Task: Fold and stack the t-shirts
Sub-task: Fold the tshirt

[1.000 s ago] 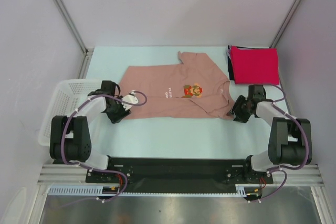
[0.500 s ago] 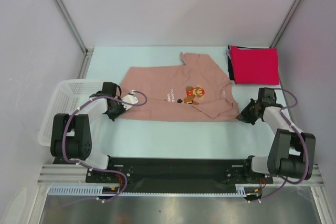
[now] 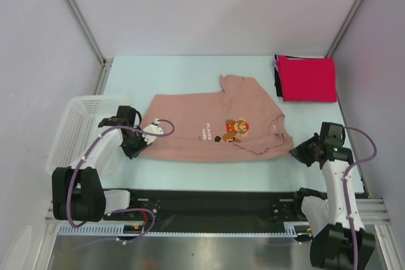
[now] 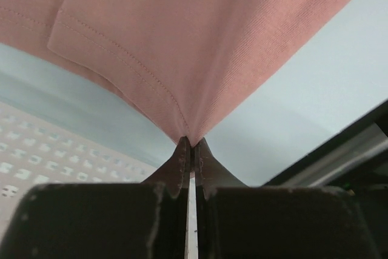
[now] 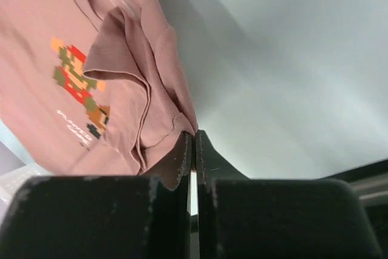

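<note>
A dusty-pink t-shirt [image 3: 209, 128] with a pixel game-character print [image 3: 235, 128] lies spread across the middle of the pale table. My left gripper [image 3: 135, 150] is shut on its near left corner; in the left wrist view the cloth [image 4: 182, 47] runs taut into the closed gripper [image 4: 192, 145]. My right gripper [image 3: 296, 152] is shut on the near right corner, where the pink t-shirt [image 5: 115, 89] bunches at the closed gripper [image 5: 194, 133]. A folded bright red t-shirt [image 3: 307, 78] sits on a folded black one [image 3: 278, 80] at the back right.
A white lattice basket [image 3: 73, 132] stands at the left edge beside my left arm. Metal frame posts [image 3: 76, 14] rise at the back corners. The black base rail [image 3: 209, 202] runs along the near edge.
Both grippers closed on the pink shirt's near corners and pulled toward the near edge and outward. The shirt shifted nearer and stretched wider.
</note>
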Controlling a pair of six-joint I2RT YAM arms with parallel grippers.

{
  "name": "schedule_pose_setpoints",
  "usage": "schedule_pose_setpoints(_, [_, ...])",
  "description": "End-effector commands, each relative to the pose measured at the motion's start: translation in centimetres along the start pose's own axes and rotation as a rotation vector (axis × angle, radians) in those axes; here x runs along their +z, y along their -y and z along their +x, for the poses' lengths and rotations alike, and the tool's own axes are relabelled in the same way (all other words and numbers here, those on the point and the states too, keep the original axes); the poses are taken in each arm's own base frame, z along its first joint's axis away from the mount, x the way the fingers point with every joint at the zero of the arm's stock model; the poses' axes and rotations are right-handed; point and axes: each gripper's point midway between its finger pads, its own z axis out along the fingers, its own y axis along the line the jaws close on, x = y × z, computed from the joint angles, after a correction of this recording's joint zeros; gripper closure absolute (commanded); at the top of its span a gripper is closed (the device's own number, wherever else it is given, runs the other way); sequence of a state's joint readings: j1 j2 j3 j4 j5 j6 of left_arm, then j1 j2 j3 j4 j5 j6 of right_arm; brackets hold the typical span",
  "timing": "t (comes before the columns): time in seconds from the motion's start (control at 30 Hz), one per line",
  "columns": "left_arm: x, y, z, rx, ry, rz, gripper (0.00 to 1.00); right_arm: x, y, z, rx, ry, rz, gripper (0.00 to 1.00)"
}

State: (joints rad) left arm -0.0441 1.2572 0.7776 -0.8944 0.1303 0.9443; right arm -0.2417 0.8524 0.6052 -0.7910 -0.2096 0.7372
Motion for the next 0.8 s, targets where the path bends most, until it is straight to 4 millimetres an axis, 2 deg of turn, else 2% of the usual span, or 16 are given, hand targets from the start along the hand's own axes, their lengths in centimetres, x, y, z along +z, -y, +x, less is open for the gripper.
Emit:
schedule_pose_setpoints(0.0, [-1.0, 2.0, 1.5, 0.027, -0.055, 0.066, 1.00, -1.5, 1.7, 0.6, 0.112, 0.036, 0.071, 1.00])
schedule_pose_setpoints(0.07, [-1.3, 1.6, 1.4, 0.032, -0.057, 0.059, 0.94, -1.9, 2.5, 0.5, 0.121, 0.064, 0.099, 0.95])
schedule_pose_setpoints(0.1, [-1.3, 1.4, 1.2, 0.032, -0.057, 0.053, 0.69, -2.1, 2.7, 0.4, 0.128, 0.076, 0.111, 0.76])
schedule_pose_setpoints(0.2, [-2.4, -0.3, 0.1, 0.038, -0.043, 0.014, 0.37, -3.7, 2.7, -1.2, 0.143, 0.161, 0.145, 0.43])
schedule_pose_setpoints(0.3, [-5.0, -3.1, -3.0, 0.033, 0.050, -0.044, 0.27, -6.0, 1.9, -4.7, 0.114, 0.329, 0.147, 0.34])
schedule_pose_setpoints(0.37, [-6.7, -5.1, -6.1, -0.012, 0.172, -0.085, 0.26, -8.4, -2.3, -7.9, 0.019, 0.447, -0.007, 0.34])
schedule_pose_setpoints(0.4, [-8.5, -7.5, -8.4, -0.042, 0.250, -0.141, 0.24, -9.1, -4.5, -8.9, -0.029, 0.476, -0.095, 0.34])
schedule_pose_setpoints(0.43, [-9.3, -8.7, -9.9, -0.136, 0.310, -0.170, 0.22, -10.2, -8.9, -10.1, -0.105, 0.506, -0.281, 0.34])
schedule_pose_setpoints(0.5, [-11.4, -13.0, -13.3, -0.196, 0.443, -0.303, 0.24, -10.2, -12.3, -10.9, -0.214, 0.507, -0.393, 0.27])
schedule_pose_setpoints(0.53, [-10.5, -14.1, -14.2, -0.269, 0.459, -0.293, 0.26, -8.2, -13.4, -11.3, -0.240, 0.447, -0.390, 0.27])
schedule_pose_setpoints(0.57, [-11.2, -16.2, -15.5, -0.285, 0.500, -0.338, 0.33, -9.1, -15.9, -12.9, -0.316, 0.495, -0.434, 0.30])
schedule_pose_setpoints(0.6, [-10.8, -17.1, -16.1, -0.311, 0.504, -0.337, 0.37, -8.4, -17.5, -12.6, -0.374, 0.465, -0.442, 0.32])
schedule_pose_setpoints(0.63, [-8.3, -18.0, -16.4, -0.360, 0.471, -0.297, 0.41, -7.2, -18.6, -13.0, -0.410, 0.440, -0.421, 0.34])
schedule_pose_setpoints(0.7, [-8.1, -19.9, -17.5, -0.389, 0.469, -0.298, 0.45, -4.3, -22.8, -12.9, -0.573, 0.363, -0.410, 0.39])
schedule_pose_setpoints(0.73, [-5.4, -20.4, -17.5, -0.421, 0.428, -0.248, 0.45, -3.0, -23.5, -12.6, -0.620, 0.330, -0.380, 0.39])
schedule_pose_setpoints(0.77, [-5.5, -20.9, -18.2, -0.425, 0.436, -0.239, 0.45, 1.1, -23.6, -12.1, -0.668, 0.247, -0.323, 0.39])
